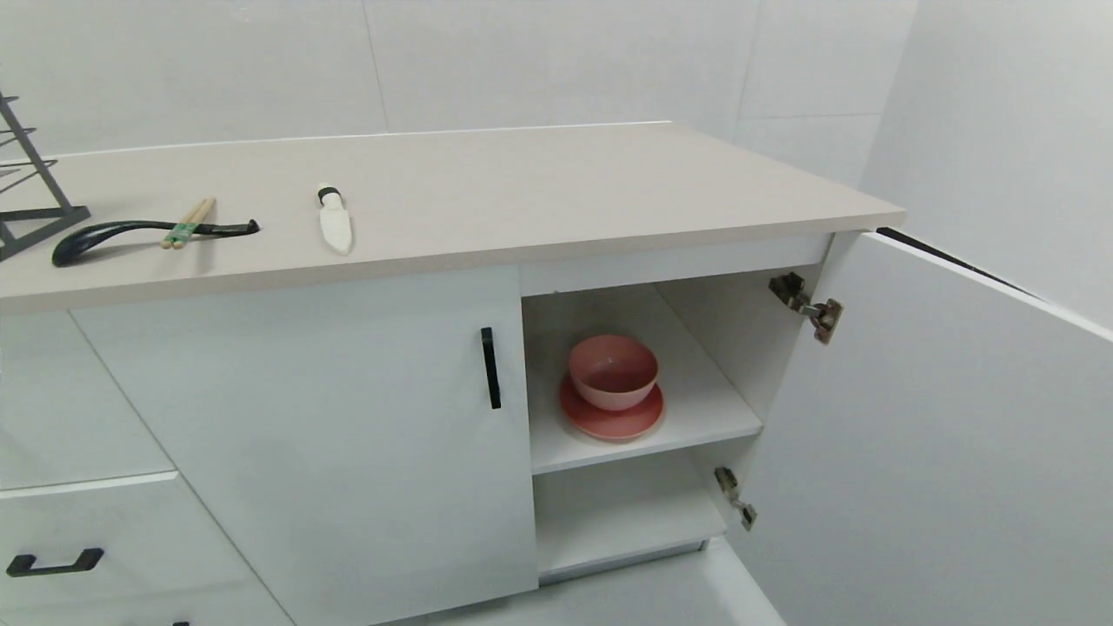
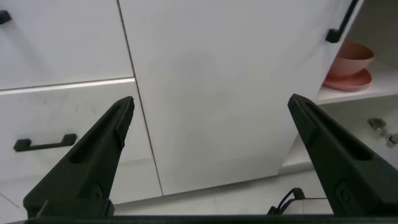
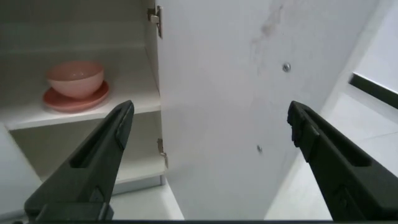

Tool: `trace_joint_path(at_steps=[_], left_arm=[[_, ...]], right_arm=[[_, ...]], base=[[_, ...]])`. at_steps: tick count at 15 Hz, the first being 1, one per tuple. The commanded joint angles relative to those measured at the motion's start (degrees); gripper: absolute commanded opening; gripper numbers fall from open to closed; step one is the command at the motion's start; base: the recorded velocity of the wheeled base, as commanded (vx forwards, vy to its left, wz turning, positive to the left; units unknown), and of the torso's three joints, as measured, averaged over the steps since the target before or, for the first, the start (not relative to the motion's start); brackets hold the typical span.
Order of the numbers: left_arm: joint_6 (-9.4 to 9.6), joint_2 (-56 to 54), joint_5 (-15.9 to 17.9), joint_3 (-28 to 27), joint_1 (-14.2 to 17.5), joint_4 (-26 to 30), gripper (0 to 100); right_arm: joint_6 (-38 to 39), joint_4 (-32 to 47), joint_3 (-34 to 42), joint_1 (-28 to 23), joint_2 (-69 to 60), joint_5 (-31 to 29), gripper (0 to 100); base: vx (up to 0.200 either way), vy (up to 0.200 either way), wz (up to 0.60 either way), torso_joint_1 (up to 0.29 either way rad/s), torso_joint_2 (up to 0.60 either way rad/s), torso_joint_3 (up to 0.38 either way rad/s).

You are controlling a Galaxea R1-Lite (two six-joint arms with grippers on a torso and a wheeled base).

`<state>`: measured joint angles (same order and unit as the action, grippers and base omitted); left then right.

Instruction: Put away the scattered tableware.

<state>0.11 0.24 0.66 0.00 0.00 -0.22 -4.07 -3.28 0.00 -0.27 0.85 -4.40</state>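
Head view: toward the left end of the surface (image 1: 565,191) lie a black ladle (image 1: 122,229), a white paddle-shaped utensil (image 1: 336,228) and chopsticks (image 1: 188,223) across the ladle's handle. All look light, stiff and smooth. Pinch each mid-handle, the chopsticks as a pair, with the jaws on both arms now wide and empty.

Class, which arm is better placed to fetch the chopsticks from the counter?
Probably left: the chopsticks lie leftward on the counter, and the open left gripper faces the closed door beneath.
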Motion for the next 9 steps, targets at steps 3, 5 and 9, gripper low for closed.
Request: trace_joint_path(at_steps=[3,5,9], left_arm=[[-0.02,-0.2,0.0,0.0,0.0,0.0,100],[-0.02,-0.2,0.0,0.0,0.0,0.0,100],[-0.02,-0.2,0.0,0.0,0.0,0.0,100]], right_arm=[[0.2,-0.1,0.0,0.0,0.3,0.0,100],[0.1,-0.1,0.0,0.0,0.3,0.0,100],[2.6,0.1,0.0,0.0,0.3,0.0,0]], base=[[-0.2,0.0,0.0,0.002,0.0,0.007],[-0.2,0.0,0.0,0.002,0.0,-0.002],[-0.2,0.0,0.0,0.001,0.0,0.001]])
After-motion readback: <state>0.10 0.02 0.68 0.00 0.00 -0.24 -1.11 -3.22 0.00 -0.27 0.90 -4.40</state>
